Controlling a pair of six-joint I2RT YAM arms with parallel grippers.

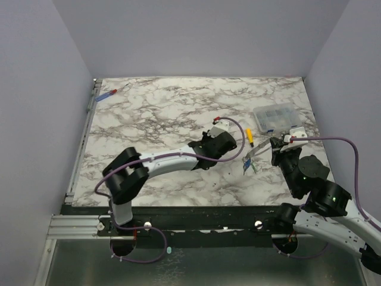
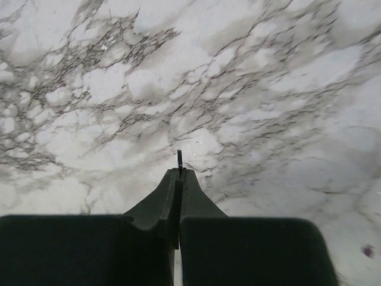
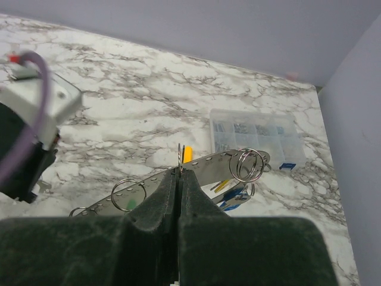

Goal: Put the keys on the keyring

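Observation:
In the right wrist view the keyring [image 3: 226, 161] shows as a curved silver band with holes, carrying small split rings [image 3: 250, 165]. My right gripper [image 3: 180, 170] is shut on a thin ring standing edge-on at that band. Keys [image 3: 238, 196] with blue caps hang below the band's right end. They appear from above as a small blue and green cluster of keys [image 1: 247, 165] left of my right gripper [image 1: 275, 145]. My left gripper [image 2: 180, 171] is shut over bare marble, and a thin dark sliver [image 2: 180, 157] pokes out of its tips. I cannot tell what the sliver is. From above, the left gripper [image 1: 223, 143] sits left of the keys.
A clear compartment box [image 1: 275, 117] stands at the back right, and a yellow-handled screwdriver [image 1: 250, 137] lies just left of it. A red-and-blue-handled screwdriver [image 1: 110, 93] lies at the far left corner. Grey walls close in the marble table [image 1: 166, 113].

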